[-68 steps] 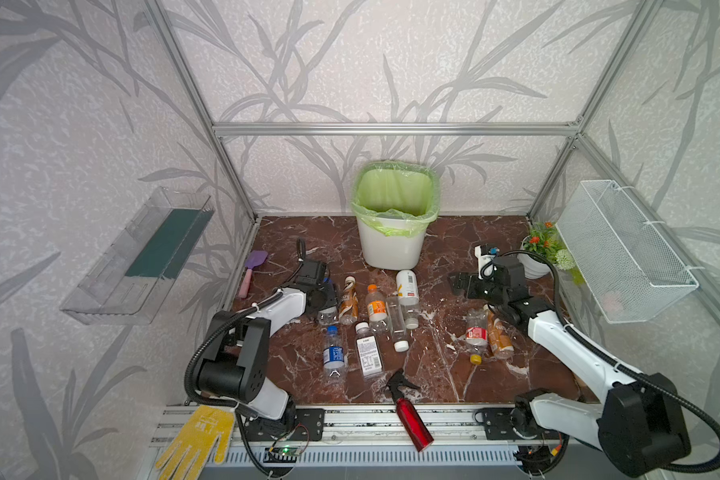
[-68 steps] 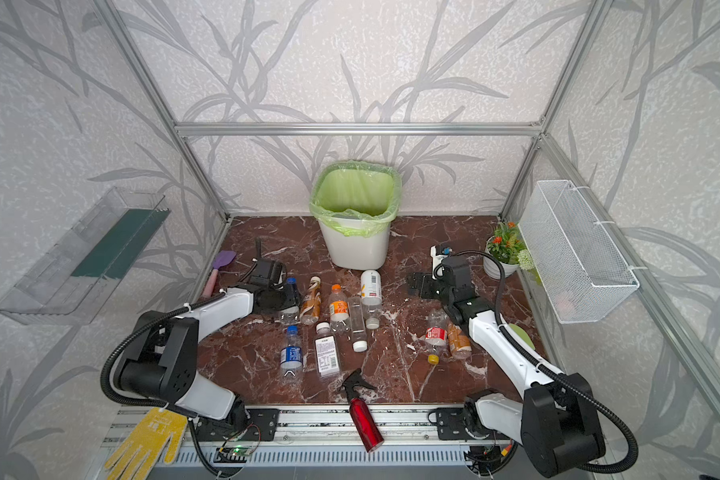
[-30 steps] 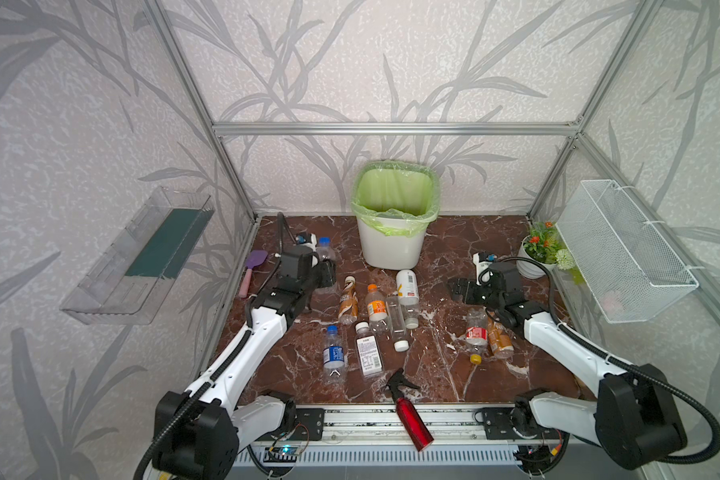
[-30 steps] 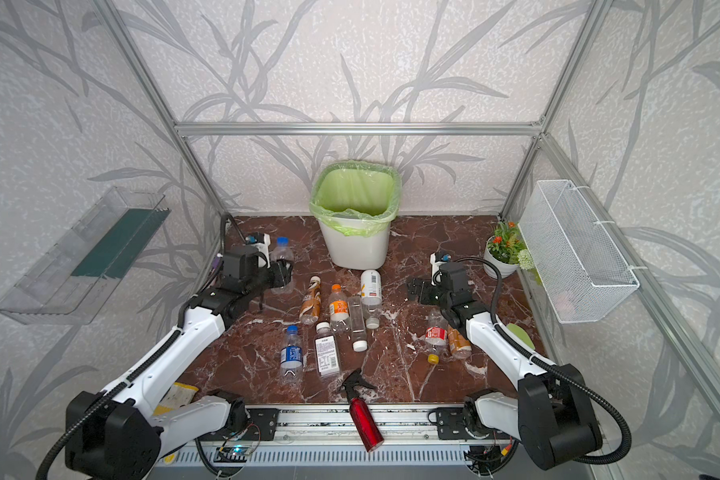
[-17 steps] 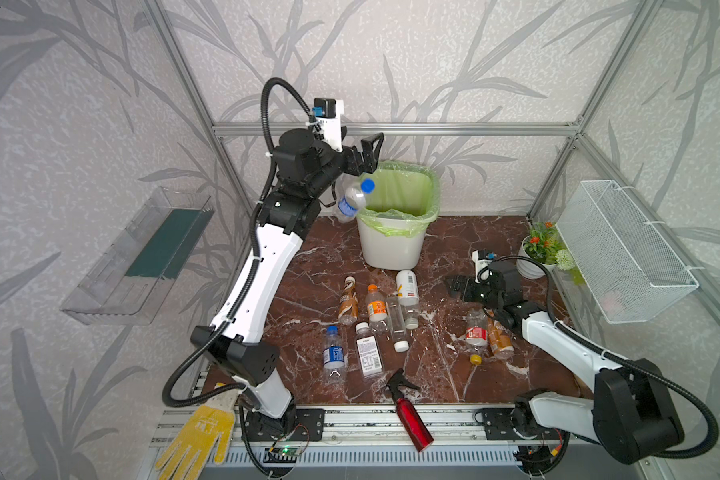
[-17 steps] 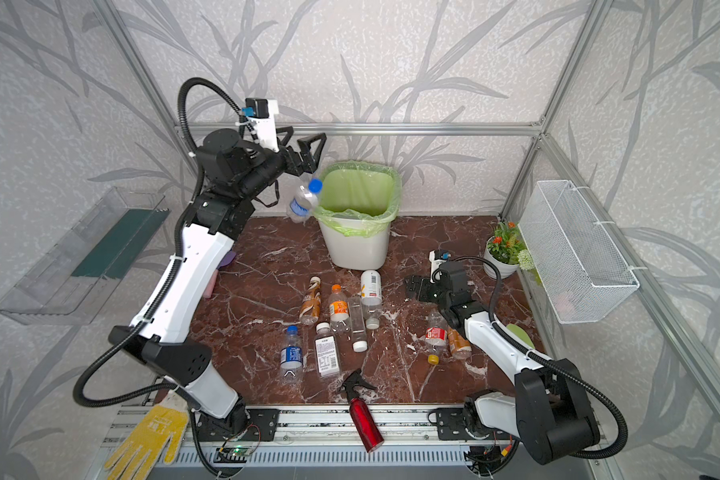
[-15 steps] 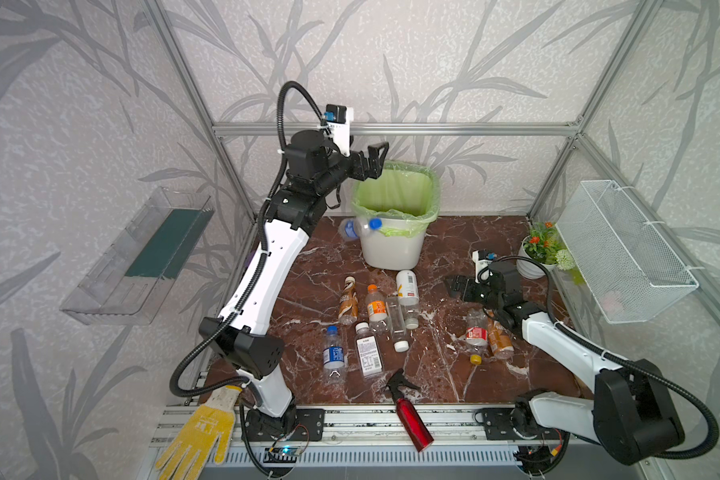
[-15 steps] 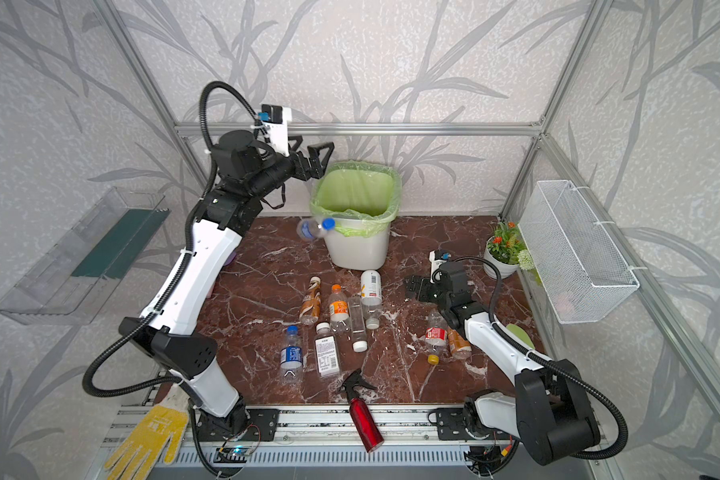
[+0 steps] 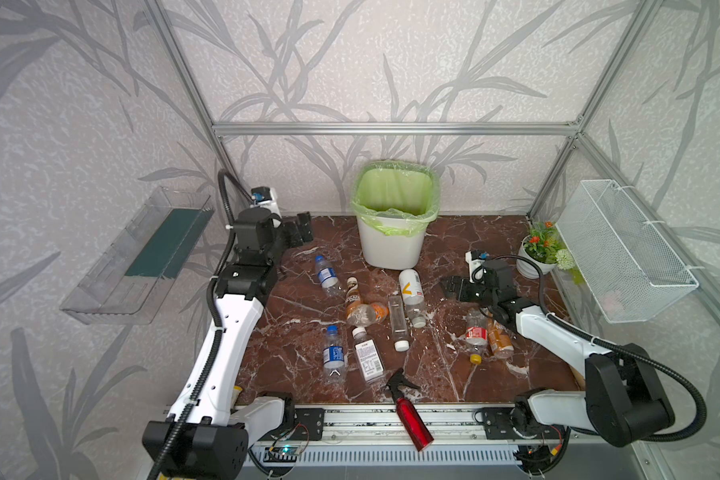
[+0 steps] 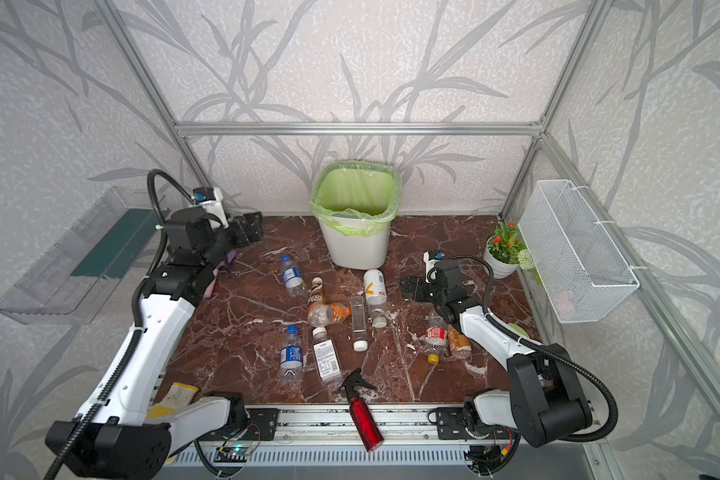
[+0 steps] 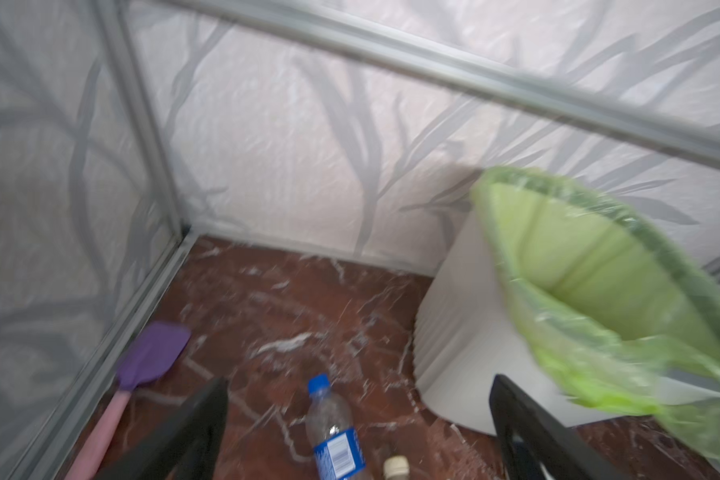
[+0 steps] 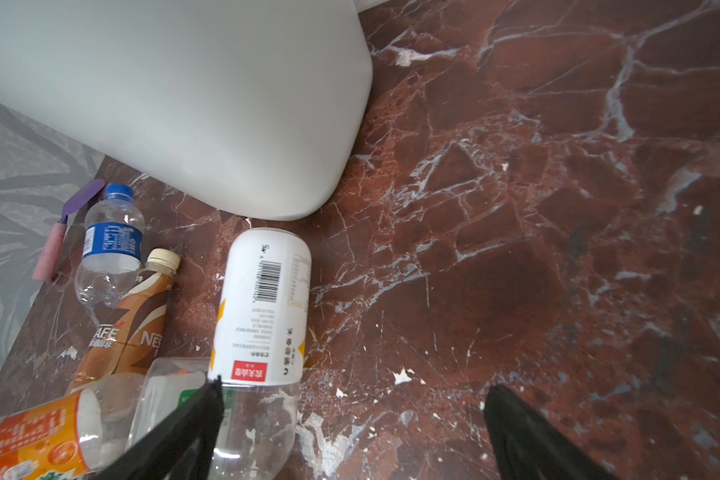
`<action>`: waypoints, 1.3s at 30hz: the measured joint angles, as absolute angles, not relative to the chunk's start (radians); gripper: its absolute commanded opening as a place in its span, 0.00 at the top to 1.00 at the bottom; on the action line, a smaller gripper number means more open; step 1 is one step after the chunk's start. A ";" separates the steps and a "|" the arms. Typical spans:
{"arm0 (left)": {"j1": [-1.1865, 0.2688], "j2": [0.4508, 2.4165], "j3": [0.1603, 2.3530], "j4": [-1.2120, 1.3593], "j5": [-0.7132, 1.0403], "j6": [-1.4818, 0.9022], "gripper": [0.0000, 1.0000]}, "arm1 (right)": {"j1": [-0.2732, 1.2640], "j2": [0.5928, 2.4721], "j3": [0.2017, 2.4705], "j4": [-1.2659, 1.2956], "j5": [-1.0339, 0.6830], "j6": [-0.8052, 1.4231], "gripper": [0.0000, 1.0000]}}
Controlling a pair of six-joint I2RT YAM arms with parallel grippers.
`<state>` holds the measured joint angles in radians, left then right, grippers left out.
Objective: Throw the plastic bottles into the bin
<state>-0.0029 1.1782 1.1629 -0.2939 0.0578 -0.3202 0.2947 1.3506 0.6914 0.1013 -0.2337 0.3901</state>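
Top views: nine plastic bottles (image 9: 396,322) counted, all lying flat on the tabletop (image 9: 292,320), all outside the bin (image 9: 391,247).

- Bin upright at the middle of the back edge, green liner folded over its rim.
- Blue-capped bottle (image 9: 326,274) lies off the bin's front left corner, near it but apart. The same bottle (image 11: 335,432) shows in the left wrist view.
- Coffee bottle (image 9: 353,291) lies just beside it, base against the orange-labelled bottle (image 9: 368,312).
- White-labelled bottle (image 9: 411,286) lies in front of the bin, its end close to the bin wall in the right wrist view.
- Toward the front edge, a second blue-capped bottle (image 9: 334,353) and a white-capped bottle (image 9: 367,359) lie side by side.
- Near the right edge, a red-labelled bottle (image 9: 474,334) and an amber bottle (image 9: 499,340) lie side by side, next to the right forearm.

Left gripper (image 9: 300,229) sits over the back left corner. Its fingers are spread wide with nothing between them.

Right gripper (image 9: 454,289) is low over the tabletop, right of the white-labelled bottle. Its fingers are also wide apart and empty.

Surroundings:
- Purple spatula (image 10: 224,262) by the left edge.
- Red spray bottle (image 9: 408,415) overhanging the front edge.
- Flower pot (image 9: 531,266) at the back right corner.
- Wire basket (image 9: 624,253) on the right wall.
- Clear shelf (image 9: 142,253) on the left wall.
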 measured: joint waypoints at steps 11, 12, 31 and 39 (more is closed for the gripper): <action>0.083 1.767 1.305 -0.364 0.057 -0.579 0.05 | 0.362 1.387 0.779 0.039 -0.237 0.347 0.02; 0.089 1.812 1.354 -0.371 0.052 -0.600 0.07 | 0.362 1.387 0.779 0.039 -0.237 0.347 0.02; 0.123 1.166 0.986 -0.836 -0.196 -0.995 0.06 | 0.363 1.418 0.759 0.027 -0.253 0.342 0.02; 0.182 0.892 0.651 -0.998 -0.242 -1.164 0.05 | 0.363 1.440 0.759 0.026 -0.282 0.334 0.02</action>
<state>0.1818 0.8917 0.6514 -0.9977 -0.2417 -1.1637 0.3630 1.4399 0.7593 0.0257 -0.2821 0.3340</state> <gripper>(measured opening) 0.955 0.984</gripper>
